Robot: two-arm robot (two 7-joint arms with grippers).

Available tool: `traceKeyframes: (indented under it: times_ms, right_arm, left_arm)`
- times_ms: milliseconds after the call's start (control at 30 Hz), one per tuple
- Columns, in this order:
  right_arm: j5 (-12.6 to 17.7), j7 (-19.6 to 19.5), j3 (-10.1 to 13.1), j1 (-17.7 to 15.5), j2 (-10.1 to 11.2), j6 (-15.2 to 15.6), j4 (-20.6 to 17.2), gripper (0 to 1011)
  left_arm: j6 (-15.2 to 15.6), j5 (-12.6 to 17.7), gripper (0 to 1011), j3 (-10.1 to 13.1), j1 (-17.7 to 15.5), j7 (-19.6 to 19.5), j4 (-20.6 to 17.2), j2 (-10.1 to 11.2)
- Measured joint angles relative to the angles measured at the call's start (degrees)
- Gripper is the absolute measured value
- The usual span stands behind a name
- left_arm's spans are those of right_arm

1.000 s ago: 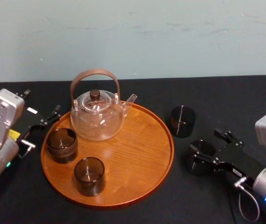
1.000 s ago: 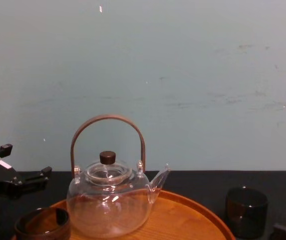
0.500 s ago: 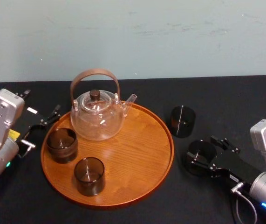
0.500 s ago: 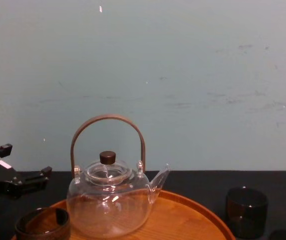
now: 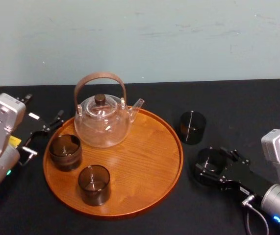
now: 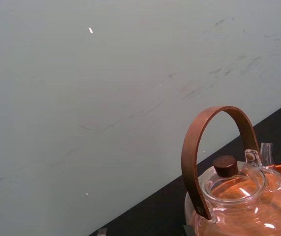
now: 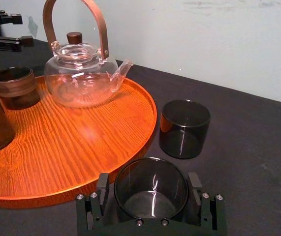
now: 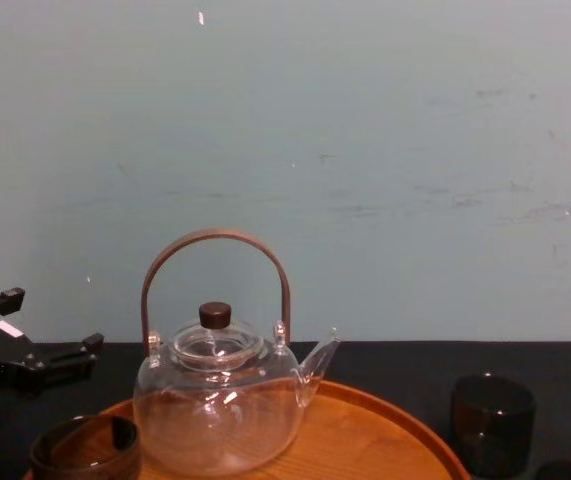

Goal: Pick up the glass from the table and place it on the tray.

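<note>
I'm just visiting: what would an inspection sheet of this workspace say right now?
Surface: matte black table.
Job's things: glass on table, right of tray.
Clutter: teapot and two glasses on tray; spare glass on table.
End effectors: right end effector open, straddling glass; left end effector open, idle left of tray.
Cables: grey cable looping under right arm.
Surroundings: pale wall.

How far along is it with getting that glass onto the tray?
Done: a banded glass and a plain glass stand on the tray. In hand: the right gripper, fingers open, straddles a third glass standing on the table. Left: lifting it over; a fourth glass waits. The left gripper is parked beside the tray.
</note>
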Motion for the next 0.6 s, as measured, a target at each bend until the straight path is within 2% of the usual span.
traceKeyframes:
  times_ms: [600]
  right_arm:
    - [-1.03, 1.42, 0.91, -0.03, -1.53, 0.26, 1.49, 1002]
  left_arm:
    - [0.00, 0.00, 1001, 0.00, 0.00, 0.00, 0.00, 0.00]
